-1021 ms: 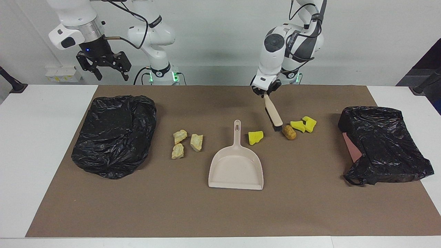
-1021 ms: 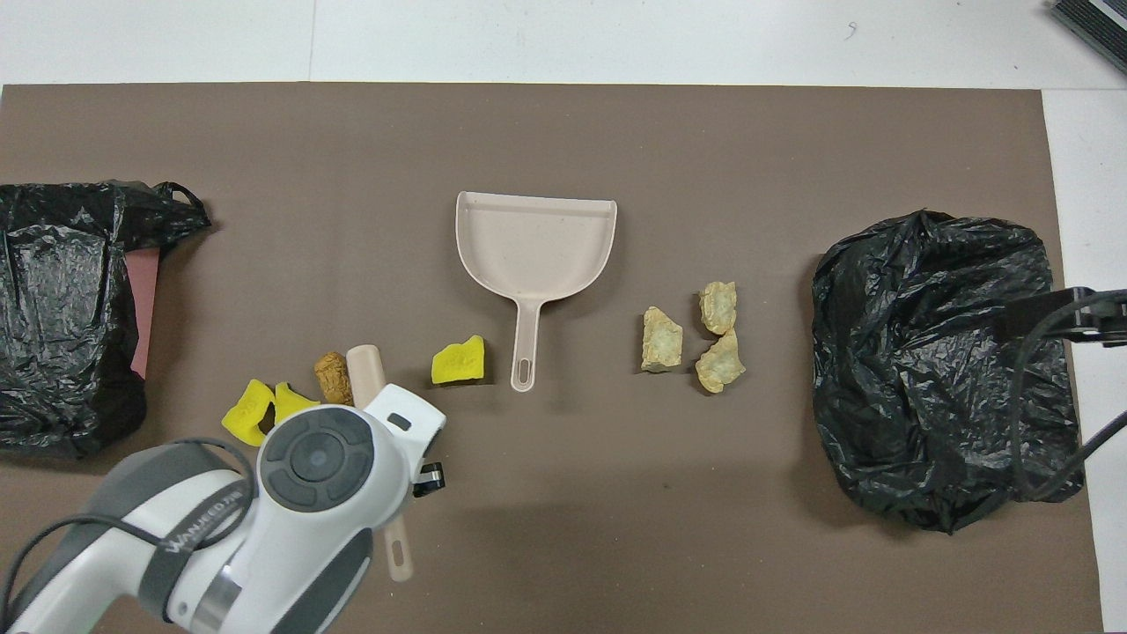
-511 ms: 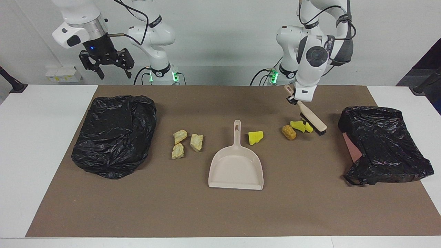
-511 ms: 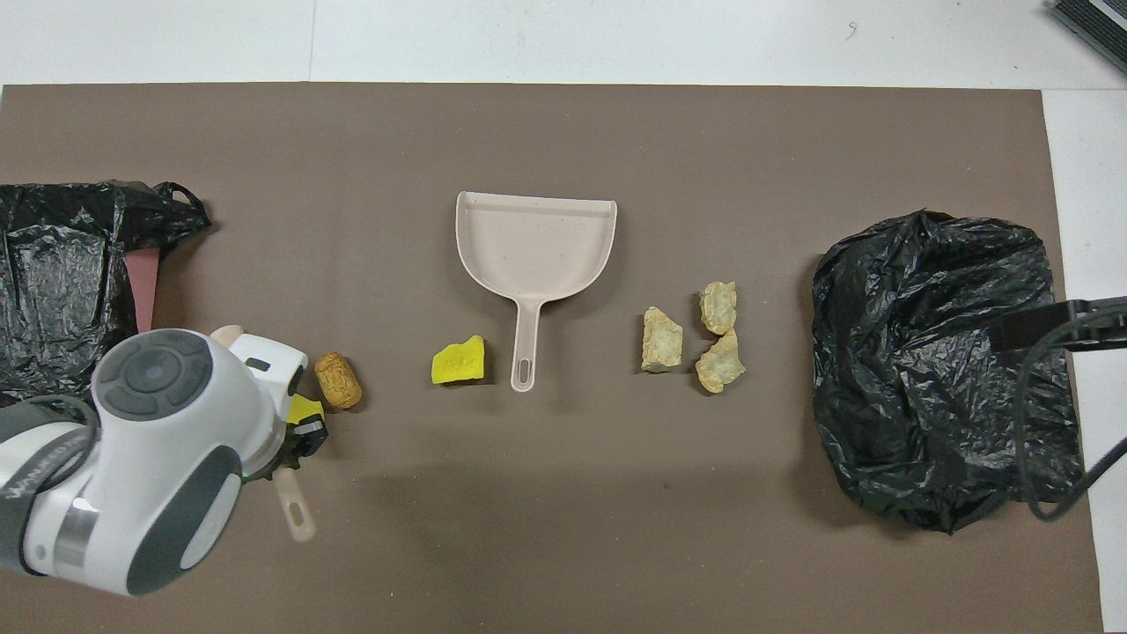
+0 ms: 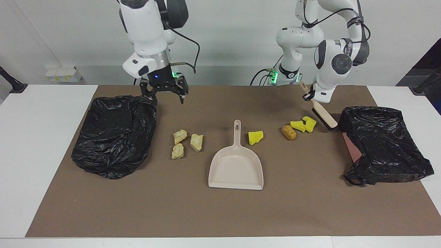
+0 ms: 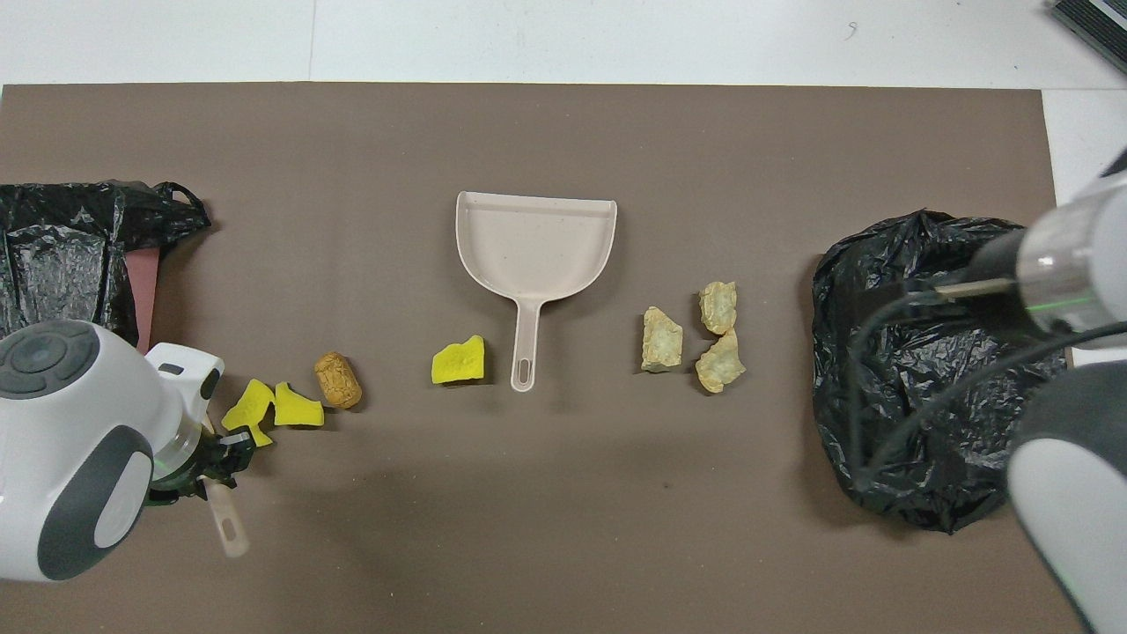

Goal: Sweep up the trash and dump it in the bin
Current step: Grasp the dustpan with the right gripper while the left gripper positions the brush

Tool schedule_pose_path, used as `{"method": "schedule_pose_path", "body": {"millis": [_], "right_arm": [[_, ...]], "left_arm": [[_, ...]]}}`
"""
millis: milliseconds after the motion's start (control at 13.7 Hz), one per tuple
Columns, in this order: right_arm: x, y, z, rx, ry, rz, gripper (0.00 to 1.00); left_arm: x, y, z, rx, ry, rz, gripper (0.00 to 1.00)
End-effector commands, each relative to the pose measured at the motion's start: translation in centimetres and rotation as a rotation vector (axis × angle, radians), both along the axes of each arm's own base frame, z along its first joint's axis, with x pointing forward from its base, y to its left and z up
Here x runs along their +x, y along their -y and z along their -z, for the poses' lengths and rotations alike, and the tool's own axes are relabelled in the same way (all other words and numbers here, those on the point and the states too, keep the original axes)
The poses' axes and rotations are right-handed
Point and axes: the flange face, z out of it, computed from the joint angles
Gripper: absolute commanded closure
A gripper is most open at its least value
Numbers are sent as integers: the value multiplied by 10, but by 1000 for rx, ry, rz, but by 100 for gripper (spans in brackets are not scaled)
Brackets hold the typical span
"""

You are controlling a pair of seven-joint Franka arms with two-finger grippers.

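Left end effector (image 5: 313, 97) clamps the brush (image 5: 324, 116) by two yellow sponge bits (image 5: 303, 124) toward the worktop's left-arm edge, right end effector (image 5: 165, 92) wide, empty; a fast stroke risks scattering them past the dustpan (image 5: 236, 165).

The left tool (image 5: 307, 96) has carried the brush (image 5: 324, 117) from beside the brown lump (image 5: 289, 132) across the two yellow sponge bits (image 5: 303, 125) toward the black bag (image 5: 384, 144), while the right tool (image 5: 166, 97) swung in beside the other bag (image 5: 115, 134).
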Motion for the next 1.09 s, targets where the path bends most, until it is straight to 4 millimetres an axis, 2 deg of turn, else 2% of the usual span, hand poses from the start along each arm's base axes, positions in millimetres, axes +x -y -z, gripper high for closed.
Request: {"method": "schedule_pose_path", "body": {"millis": [0, 146, 292, 438, 511, 730, 803, 876, 1021], "right_arm": [[9, -88, 66, 41, -51, 71, 0], [3, -141, 98, 55, -17, 73, 0], [10, -159, 120, 97, 14, 115, 0], [-8, -197, 158, 76, -13, 69, 0], [-8, -202, 170, 63, -2, 50, 0], [-6, -190, 187, 36, -28, 51, 0], [-11, -196, 192, 35, -37, 47, 0], [-13, -198, 192, 36, -42, 47, 6], [-13, -194, 205, 29, -60, 57, 10]], "left_arm": [[-10, 10, 5, -24, 51, 43, 100], [-8, 20, 7, -91, 64, 56, 100], [-4, 25, 7, -128, 86, 95, 100], [-2, 26, 7, -158, 91, 137, 100], [-1, 27, 6, -168, 98, 154, 100], [1, 28, 7, -199, 104, 207, 100], [1, 27, 7, -207, 102, 230, 100], [1, 27, 7, -210, 101, 240, 100], [0, 27, 7, -212, 99, 246, 100]]}}
